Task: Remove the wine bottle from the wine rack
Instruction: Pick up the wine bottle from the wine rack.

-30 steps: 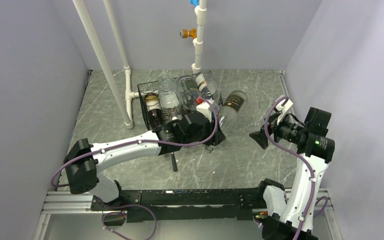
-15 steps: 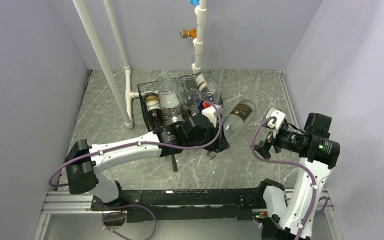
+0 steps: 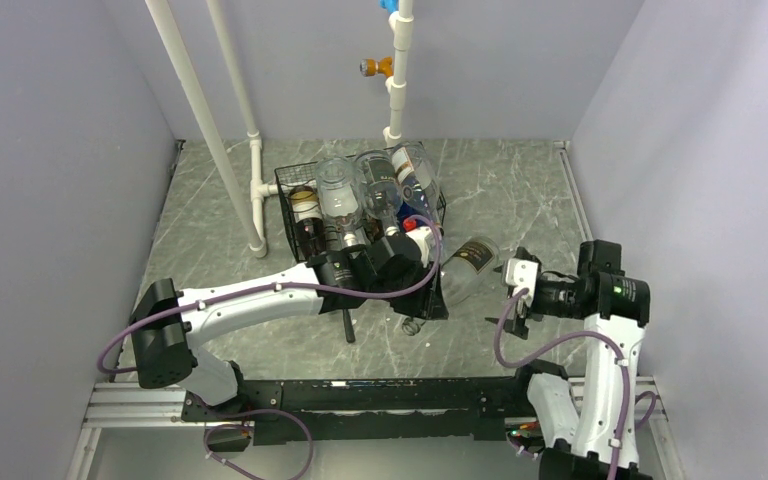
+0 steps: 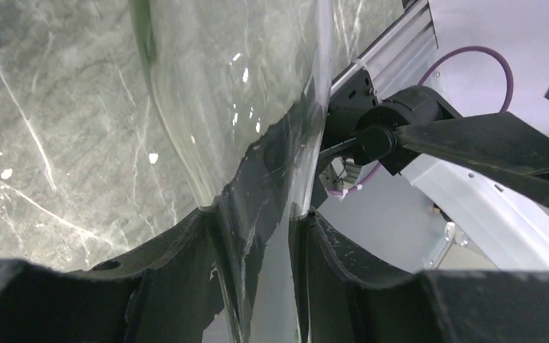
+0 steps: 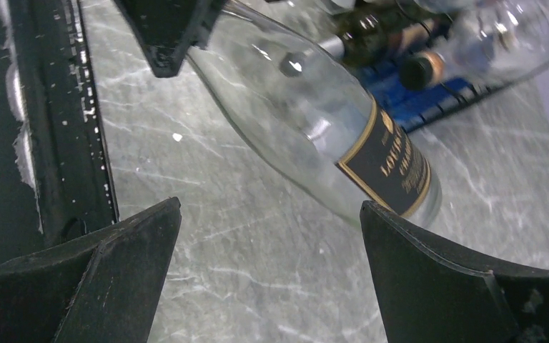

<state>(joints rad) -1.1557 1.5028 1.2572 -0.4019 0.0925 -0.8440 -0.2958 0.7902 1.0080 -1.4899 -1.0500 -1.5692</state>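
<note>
Since a second ago, the wine bottle (image 3: 467,262) has swung down from a raised tilt to a low slant, and the right arm has dropped and come in toward it from the right. The left gripper (image 4: 257,243) is clamped on the bottle's clear glass neck, with a black finger pressed to each side. Only the left wrist view shows this grip. From above, the arm's own wrist hides the contact. The right gripper (image 5: 270,211) has its jaws spread wide and holds nothing. They face the bottle's body with bare table between them and the glass. The right wrist view alone shows the black, gold-edged label (image 5: 393,171) close up, near the bottle's base. It also shows a finger of the left gripper at the neck end. The top view gives the layout. The bottle is off the wine rack (image 3: 285,195), just right of its near right corner. Its base points right and far, and its neck points near and left. Whether the glass touches the grey marbled table (image 3: 520,190) cannot be told. The rack has not shifted and still carries the other bottles (image 3: 338,195) in its tiers. White pipes (image 3: 210,130) stand to its left.
</note>
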